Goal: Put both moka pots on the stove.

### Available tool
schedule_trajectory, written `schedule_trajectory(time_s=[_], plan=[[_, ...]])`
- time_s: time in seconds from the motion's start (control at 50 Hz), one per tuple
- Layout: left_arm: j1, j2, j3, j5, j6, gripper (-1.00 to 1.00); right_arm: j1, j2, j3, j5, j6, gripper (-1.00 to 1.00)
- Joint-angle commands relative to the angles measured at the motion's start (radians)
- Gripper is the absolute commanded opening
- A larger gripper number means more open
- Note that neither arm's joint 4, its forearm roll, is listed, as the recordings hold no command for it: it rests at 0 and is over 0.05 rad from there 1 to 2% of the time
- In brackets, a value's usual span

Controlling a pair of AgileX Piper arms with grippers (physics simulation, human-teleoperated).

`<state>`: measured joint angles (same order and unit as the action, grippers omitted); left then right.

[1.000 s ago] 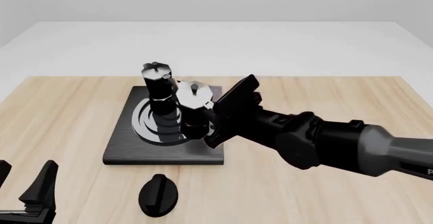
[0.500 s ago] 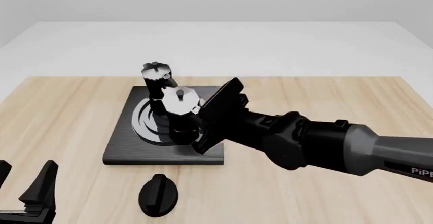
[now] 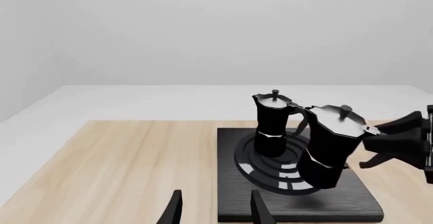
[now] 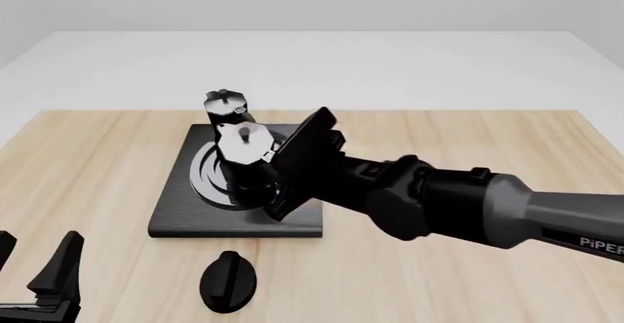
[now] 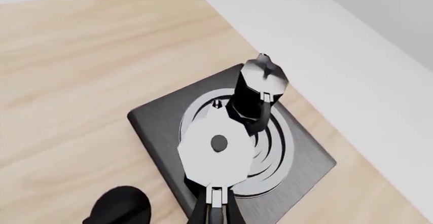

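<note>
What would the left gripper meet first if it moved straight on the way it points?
Probably the near edge of the stove. The left gripper points at it across bare table; depth is hard to judge.

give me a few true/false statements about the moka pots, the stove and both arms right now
1. Both moka pots are over the stove. True: the far moka pot stands on the rings and the near moka pot is above them.
2. The right end effector holds the far moka pot. False: it is at the near one, by its handle side.
3. The left end effector is open and holds nothing. True.
4. The black oval knob lies on the stove. False: it lies on the wooden table, in front of the stove.
5. The far moka pot lies tipped over. False: it is upright.
</note>
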<state>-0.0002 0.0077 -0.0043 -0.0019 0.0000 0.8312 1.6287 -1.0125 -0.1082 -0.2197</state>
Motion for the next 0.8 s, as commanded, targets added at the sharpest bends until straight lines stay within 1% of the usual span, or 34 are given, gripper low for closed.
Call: schedule_trajectory(time_s=[0.02,0.5,0.8], plan=[[0.000,0.000,0.000,0.000,0.000,1.00,0.018,-0.007,-0.052,-0.005,-0.004,-1.00],[0.000,0.000,0.000,0.000,0.000,1.00,0.052,0.039,-0.110,-0.009,0.008,-1.00],[0.000,0.000,0.000,0.000,0.000,1.00,0.060,0.059,-0.138,-0.004,0.009,-1.00]])
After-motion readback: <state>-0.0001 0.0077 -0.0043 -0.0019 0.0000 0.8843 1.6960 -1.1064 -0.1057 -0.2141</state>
